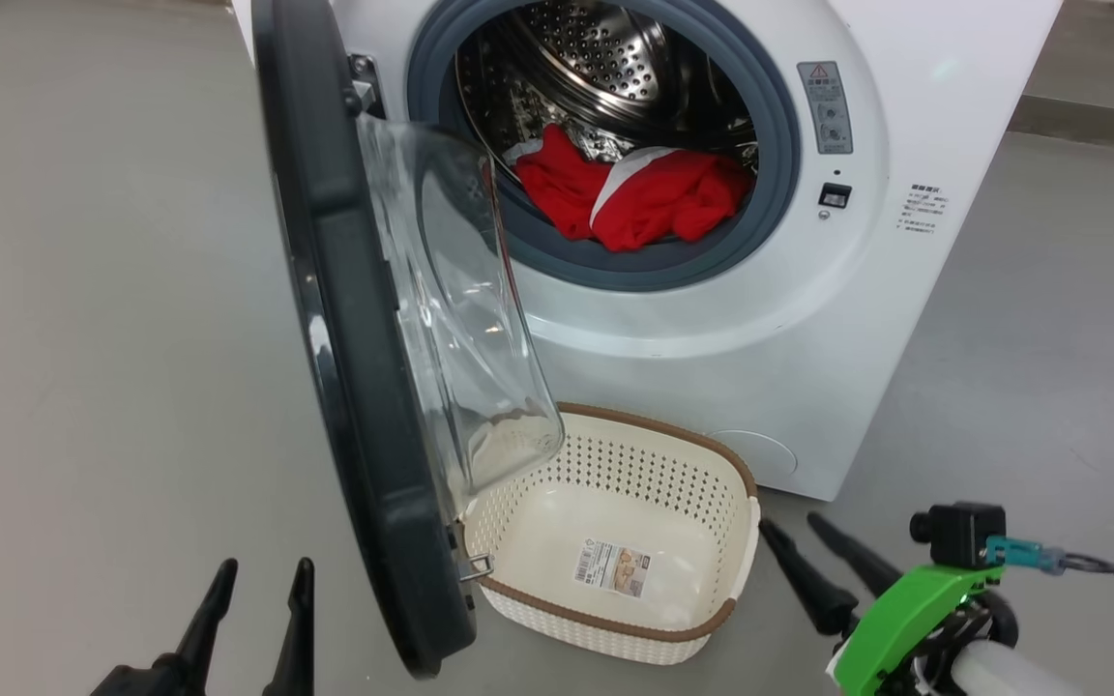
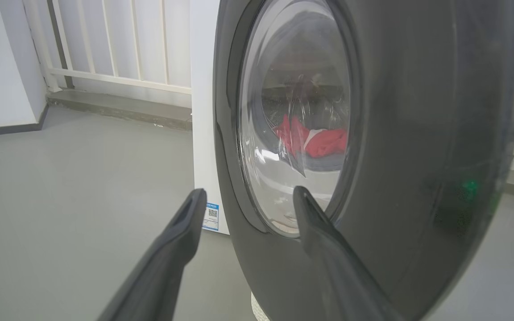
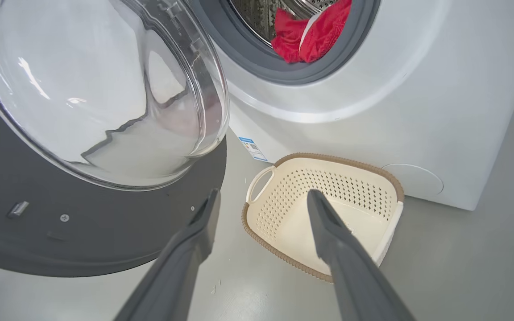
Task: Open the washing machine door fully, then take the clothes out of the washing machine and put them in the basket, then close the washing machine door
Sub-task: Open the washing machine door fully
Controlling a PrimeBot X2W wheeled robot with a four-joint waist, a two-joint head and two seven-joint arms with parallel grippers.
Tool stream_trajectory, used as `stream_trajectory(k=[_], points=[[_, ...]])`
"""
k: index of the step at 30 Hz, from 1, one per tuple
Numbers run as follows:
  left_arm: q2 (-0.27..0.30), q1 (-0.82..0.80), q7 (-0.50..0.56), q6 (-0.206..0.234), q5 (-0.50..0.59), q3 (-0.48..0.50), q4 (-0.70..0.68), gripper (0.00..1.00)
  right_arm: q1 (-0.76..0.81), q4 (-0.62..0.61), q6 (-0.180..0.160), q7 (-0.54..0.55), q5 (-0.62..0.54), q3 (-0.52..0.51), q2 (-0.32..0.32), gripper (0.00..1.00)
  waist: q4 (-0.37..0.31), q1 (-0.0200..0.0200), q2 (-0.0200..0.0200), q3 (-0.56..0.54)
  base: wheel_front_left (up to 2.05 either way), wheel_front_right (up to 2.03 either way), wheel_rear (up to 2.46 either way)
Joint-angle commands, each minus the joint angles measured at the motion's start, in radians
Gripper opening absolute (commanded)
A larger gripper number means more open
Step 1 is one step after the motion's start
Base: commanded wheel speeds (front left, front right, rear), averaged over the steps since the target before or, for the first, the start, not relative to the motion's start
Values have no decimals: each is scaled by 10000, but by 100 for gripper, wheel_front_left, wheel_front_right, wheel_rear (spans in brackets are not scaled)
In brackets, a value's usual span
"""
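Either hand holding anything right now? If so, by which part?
Nothing held: left hand and right hand both open, empty. The clothes lie in the washing machine; the basket holds nothing.

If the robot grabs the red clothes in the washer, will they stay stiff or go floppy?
Probably floppy: the red clothes lie crumpled in soft folds in the drum, so they would likely droop when lifted. They look thin, so probably light. A fold might drag on the grey gasket coming out.
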Motion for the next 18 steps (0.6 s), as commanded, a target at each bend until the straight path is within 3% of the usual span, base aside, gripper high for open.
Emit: stream_trajectory(k=[1, 11, 18], points=[[115, -101, -92, -56, 150, 372, -177, 100, -38, -186, 75, -143, -862, -545, 29, 100, -16, 0, 0, 18, 0, 0, 0], [101, -117, -92, -56, 162, 336, -120, 100, 1092, -1068, 75, -147, -4951, -3351, 941, 100, 8, 0, 0, -1, 0, 0, 0], [94, -103, -92, -56, 168, 330, -145, 100, 1695, -1717, 75, -148, -6692, -4454, 1400, 100, 28, 0, 0, -27, 0, 0, 0]])
